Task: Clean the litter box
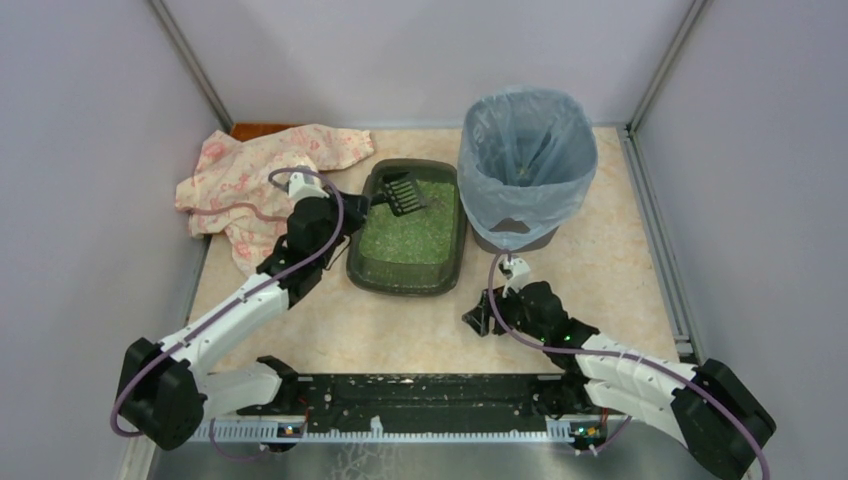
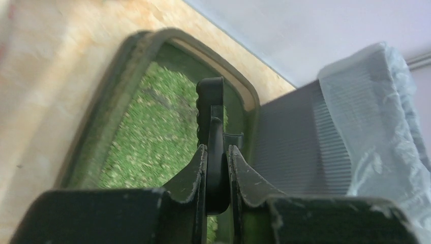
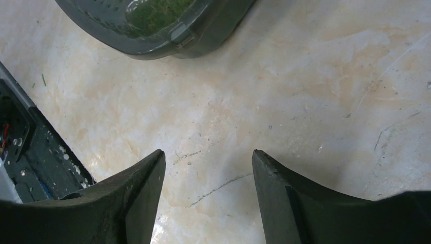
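My left tool (image 1: 362,207) is clamped tight on the handle of the scoop (image 1: 403,192), a finger pressed to each flat side. The slotted head reaches out ahead of it over the far end of the litter. My right tool (image 3: 208,157) is spread wide with nothing in it, hanging over bare counter (image 3: 305,101), and the box's near corner lies just ahead of it.

The box (image 1: 404,286) sits ahead of and below my left tool, with the bin (image 1: 480,195) just past it, ahead and to the right.

I judge the step to be scooping. I should tip the head down and drag it shallow so clean grains drop through the slots. Then I should level it before swinging to the bin, so nothing spills.

The box's long axis runs from the arm bases toward the back wall, slightly slanted, with a short end facing me. A long stroke should follow that line.
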Robot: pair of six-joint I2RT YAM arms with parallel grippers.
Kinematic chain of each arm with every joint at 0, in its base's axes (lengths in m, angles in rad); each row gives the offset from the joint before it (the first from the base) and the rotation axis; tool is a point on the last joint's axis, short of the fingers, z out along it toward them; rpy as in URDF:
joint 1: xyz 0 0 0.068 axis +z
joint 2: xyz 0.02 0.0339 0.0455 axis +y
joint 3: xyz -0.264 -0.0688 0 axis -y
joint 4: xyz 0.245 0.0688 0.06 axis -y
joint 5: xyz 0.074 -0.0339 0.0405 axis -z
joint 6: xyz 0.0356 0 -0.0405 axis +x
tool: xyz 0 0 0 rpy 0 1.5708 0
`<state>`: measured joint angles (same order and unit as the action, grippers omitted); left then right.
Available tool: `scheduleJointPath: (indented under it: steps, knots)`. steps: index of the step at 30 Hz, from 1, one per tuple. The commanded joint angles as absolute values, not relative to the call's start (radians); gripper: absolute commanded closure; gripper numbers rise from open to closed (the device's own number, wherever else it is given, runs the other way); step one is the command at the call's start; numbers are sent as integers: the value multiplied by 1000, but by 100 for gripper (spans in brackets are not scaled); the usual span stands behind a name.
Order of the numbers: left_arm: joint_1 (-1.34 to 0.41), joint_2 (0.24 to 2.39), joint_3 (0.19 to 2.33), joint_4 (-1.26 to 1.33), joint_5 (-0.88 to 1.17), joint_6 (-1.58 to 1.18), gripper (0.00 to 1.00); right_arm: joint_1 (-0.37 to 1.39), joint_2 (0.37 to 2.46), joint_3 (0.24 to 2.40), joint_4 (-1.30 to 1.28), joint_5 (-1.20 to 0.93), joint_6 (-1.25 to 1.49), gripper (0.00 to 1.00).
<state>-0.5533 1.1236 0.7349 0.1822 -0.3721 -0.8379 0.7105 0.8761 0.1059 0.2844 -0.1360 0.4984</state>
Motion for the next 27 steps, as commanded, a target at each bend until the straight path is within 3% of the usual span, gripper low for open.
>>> scheduleJointPath:
  steps: [1,10,21,22,25,27]
  knots:
    - [-544,1133,696,179,-238,-981,100,703,831,110,304,-138,496,36]
    - [-544,1147,573,230,-232,-1110,100,703,819,97,303,-144,501,36]
    - [-542,1188,569,251,-224,-1123,100,703,817,97,298,-137,500,36]
    - [-542,1189,570,256,-218,-1115,90,703,817,97,298,-137,499,36]
    - [-542,1185,572,276,-207,-1088,37,703,821,97,300,-137,500,36]
    - [-543,1174,573,276,-217,-1068,10,703,826,97,307,-140,500,36]
